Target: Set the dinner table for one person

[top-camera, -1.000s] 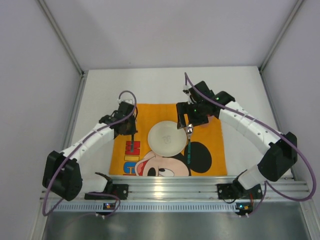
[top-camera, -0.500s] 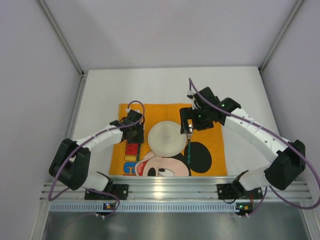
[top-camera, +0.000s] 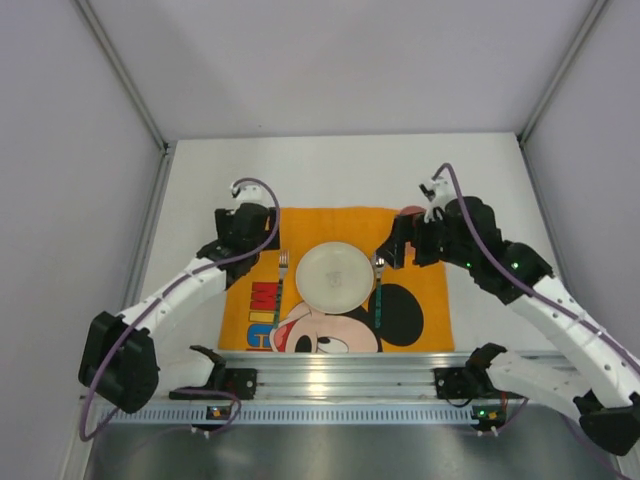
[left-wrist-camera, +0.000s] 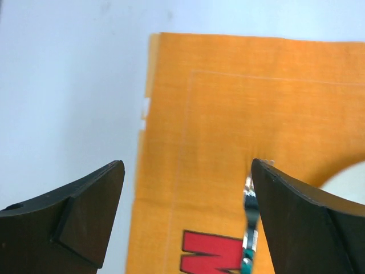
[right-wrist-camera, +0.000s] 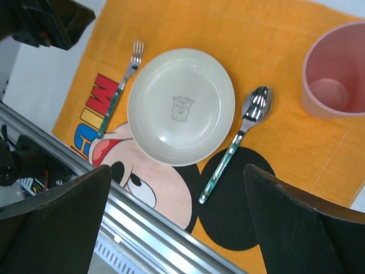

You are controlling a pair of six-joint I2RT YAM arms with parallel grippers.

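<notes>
My left claw [left-wrist-camera: 185,171] and right claw [right-wrist-camera: 177,171] hang wide open, holding nothing, above the white table [top-camera: 330,170], which lies under the orange placemat [top-camera: 430,290] bearing plate [right-wrist-camera: 181,105], fork [right-wrist-camera: 122,85] left, spoon [right-wrist-camera: 239,134] right, pink cup [right-wrist-camera: 336,71] far right.

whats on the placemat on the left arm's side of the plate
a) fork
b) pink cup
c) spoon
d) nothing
a: the fork lies on the placemat at that side of the plate, while the spoon lies on the opposite side.
</notes>
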